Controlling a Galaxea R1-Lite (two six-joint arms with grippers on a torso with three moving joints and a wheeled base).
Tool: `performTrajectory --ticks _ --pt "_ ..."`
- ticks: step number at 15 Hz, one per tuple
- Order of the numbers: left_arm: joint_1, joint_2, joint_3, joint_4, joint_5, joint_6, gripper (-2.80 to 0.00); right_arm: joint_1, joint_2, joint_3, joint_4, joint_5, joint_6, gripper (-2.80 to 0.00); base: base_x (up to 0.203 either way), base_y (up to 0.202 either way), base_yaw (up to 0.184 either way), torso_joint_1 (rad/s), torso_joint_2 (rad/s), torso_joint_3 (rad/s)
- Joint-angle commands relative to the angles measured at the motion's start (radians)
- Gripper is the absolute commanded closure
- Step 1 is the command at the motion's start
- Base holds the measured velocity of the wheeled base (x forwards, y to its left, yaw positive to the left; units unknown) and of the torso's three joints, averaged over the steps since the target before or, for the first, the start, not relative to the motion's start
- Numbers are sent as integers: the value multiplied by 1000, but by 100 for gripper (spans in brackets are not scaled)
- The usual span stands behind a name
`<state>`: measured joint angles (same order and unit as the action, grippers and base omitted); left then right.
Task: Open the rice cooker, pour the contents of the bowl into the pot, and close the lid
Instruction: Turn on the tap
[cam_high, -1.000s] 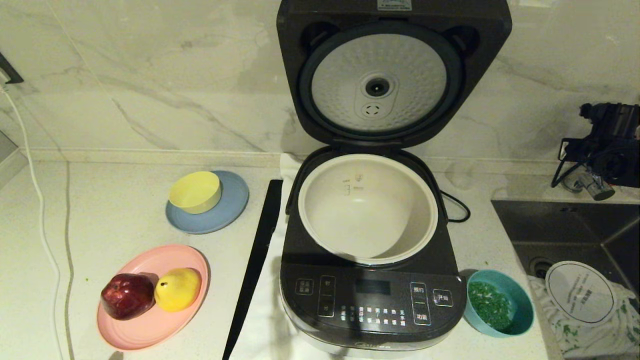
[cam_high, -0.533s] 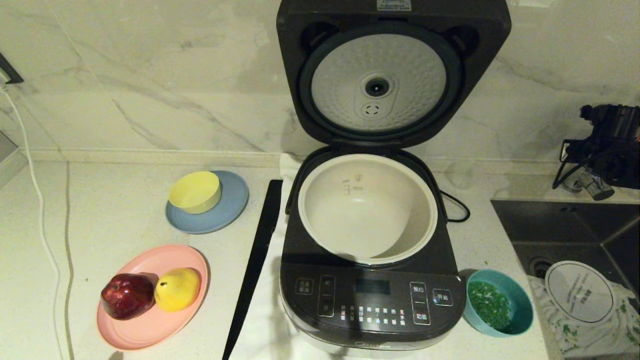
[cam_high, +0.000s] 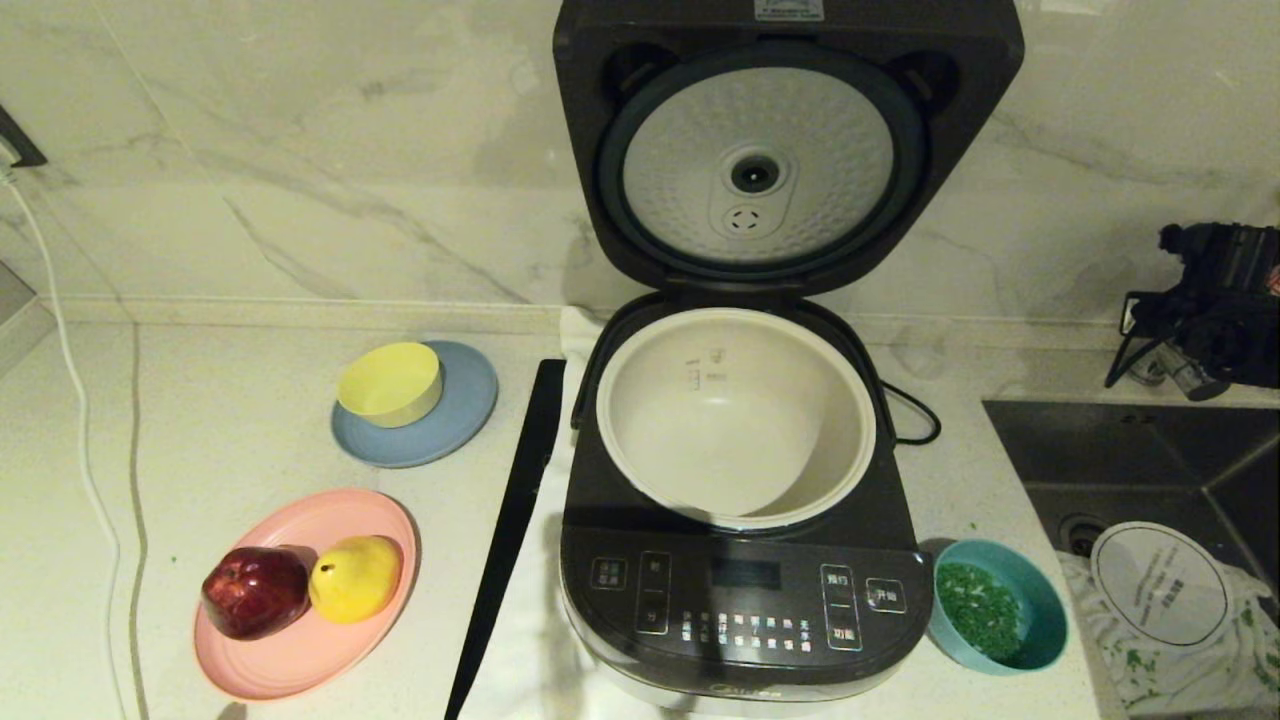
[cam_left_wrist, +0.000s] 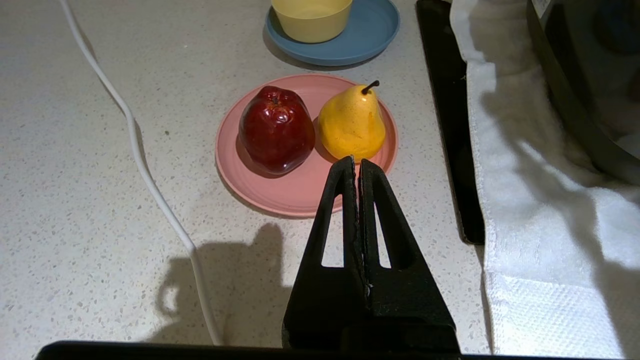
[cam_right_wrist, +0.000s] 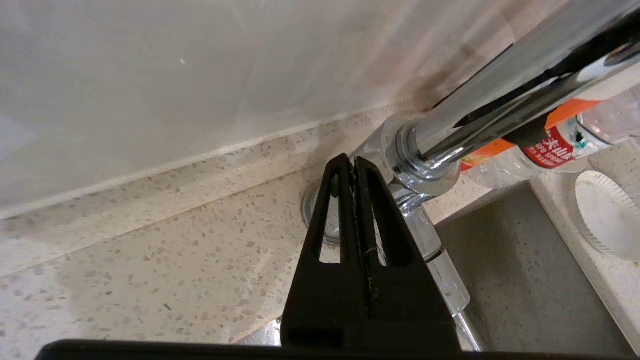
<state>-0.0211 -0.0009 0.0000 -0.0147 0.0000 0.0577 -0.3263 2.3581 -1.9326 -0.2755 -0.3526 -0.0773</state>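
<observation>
Your right gripper (cam_right_wrist: 354, 161) had jaws clenched empty by the faucet (cam_right_wrist: 500, 90), well apart from the bowl (cam_high: 997, 604): light, slick, loose greens (cam_high: 978, 610), so pinch its rim & keep level.

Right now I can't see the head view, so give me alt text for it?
A large dark grey rice cooker stands with its hinged lid up and its round white inner pot empty. The small teal bowl of chopped green bits sits on the counter at its right front corner. The right gripper hangs shut far right above the sink.
</observation>
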Motion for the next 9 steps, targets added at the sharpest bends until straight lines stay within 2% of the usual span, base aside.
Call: performTrajectory --ticks 1,9 --pt "0 -2 9 -1 0 1 0 0 9 4 -2 -3 1 0 0 0 0 0 0 0" --pt "1 -2 9 0 0 0 0 -11 -14 50 -2 -8 -1 0 0 0 0 0 0 0"
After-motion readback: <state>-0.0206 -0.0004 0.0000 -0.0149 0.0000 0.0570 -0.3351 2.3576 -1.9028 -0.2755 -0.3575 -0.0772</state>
